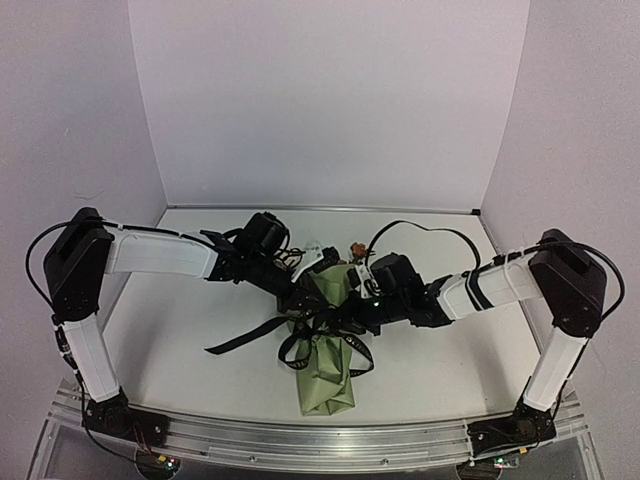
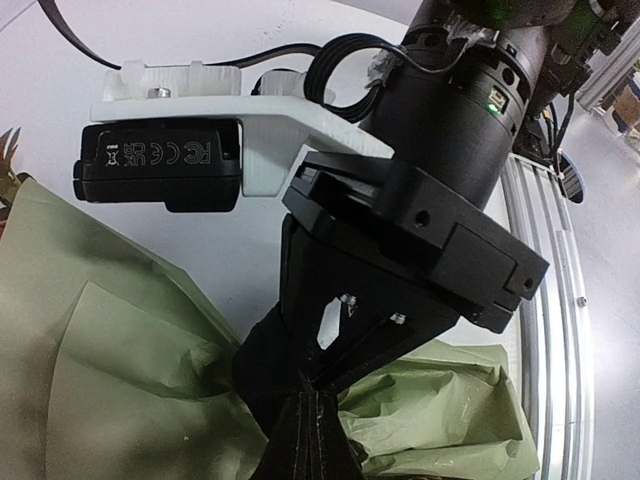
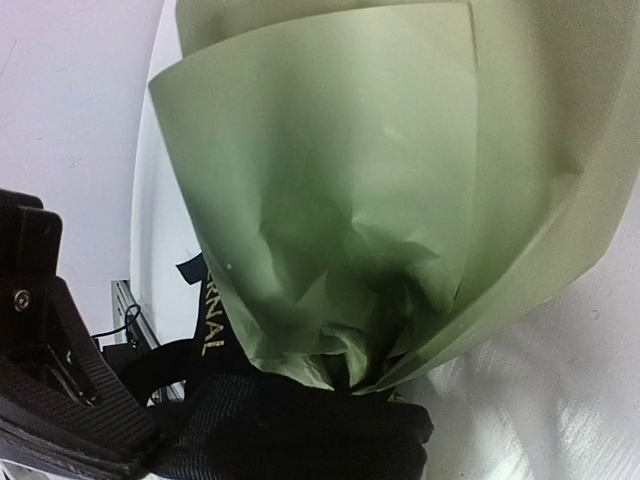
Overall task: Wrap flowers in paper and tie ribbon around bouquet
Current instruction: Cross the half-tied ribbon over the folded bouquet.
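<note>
Clamping both sides: right tool (image 1: 366,312) is fully clenched. Left wrist view shows that right tool (image 2: 310,388) head-on, tips pinched together. Left tool (image 1: 300,298) is clenched too. Its own fingers show at the bottom of its wrist view, but can't tell whether it has ribbon between them.

Both tools meet from opposite sides at the waist of the bouquet (image 1: 326,372), left one on its left flank, right one on its right flank. Paper (image 1: 335,285) shows between them.

Top view, ribbon (image 1: 245,337): wrapped across the cone about mid-length, with dark loops hanging off both sides. One long loose tail lies flat on the tabletop (image 1: 190,300), out to the left. Its white lettering is readable in the right wrist view, ribbon (image 3: 205,325) sitting just beside the pinched-in neck of the paper (image 3: 330,180).

Bouquet lies flat at the centre of the tabletop, closed folded end toward the near edge, other end toward the back wall.

Flowers (image 1: 356,247): only a brownish-orange head pokes out at the far end, just behind the right tool. The rest is hidden by paper and arms.

Left wrist view, paper (image 2: 100,380): olive green, creased, overlapping layers.

Right wrist's black camera (image 2: 160,165) on its white bracket (image 2: 265,125) sits above the paper in that view. Aluminium rail (image 1: 300,440) runs along the near edge.
</note>
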Controlling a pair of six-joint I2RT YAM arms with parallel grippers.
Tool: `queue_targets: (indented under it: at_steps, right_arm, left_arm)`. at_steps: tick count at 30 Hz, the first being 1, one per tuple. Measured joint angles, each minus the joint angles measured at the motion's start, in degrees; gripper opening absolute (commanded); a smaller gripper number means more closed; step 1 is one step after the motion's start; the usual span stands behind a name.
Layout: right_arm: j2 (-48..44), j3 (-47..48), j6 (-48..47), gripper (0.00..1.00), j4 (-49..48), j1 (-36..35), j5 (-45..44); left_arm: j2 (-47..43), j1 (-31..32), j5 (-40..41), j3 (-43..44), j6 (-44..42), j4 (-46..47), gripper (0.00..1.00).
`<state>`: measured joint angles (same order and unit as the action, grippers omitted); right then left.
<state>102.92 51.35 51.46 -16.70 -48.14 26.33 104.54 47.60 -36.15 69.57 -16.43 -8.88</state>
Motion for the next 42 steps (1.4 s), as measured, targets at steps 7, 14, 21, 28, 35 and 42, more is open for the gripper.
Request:
queue_targets:
  at_steps: [7, 14, 21, 28, 35, 42]
  right_arm:
    - [1.3, 0.7, 1.4, 0.0, 0.0, 1.4, 1.8]
    - [4.2, 4.5, 2.8, 0.0, 0.0, 2.4, 4.3]
    - [4.4, 5.5, 3.3, 0.0, -0.9, 2.5, 8.6]
    - [4.4, 5.2, 3.3, 0.0, -3.2, 2.8, 14.0]
    - [8.9, 6.1, 5.3, 0.0, -8.1, 3.5, 15.3]
    - [10.6, 5.3, 6.2, 0.01, -12.7, 4.3, 13.4]
  left_arm:
    - [-0.2, -0.2, -3.1, 0.0, -0.1, -1.0, 0.0]
    - [-0.2, -0.3, -5.9, 0.0, -0.2, -2.8, 0.0]
    - [0.7, -0.3, -5.3, 1.2, -0.1, -2.9, 0.0]
    - [1.2, -0.3, -5.8, 2.1, -0.4, -3.3, 0.0]
    - [3.1, -0.4, -7.1, 5.1, -1.6, -6.6, 0.04]
    - [5.1, -0.5, -7.4, 5.4, -1.6, -8.3, 0.09]
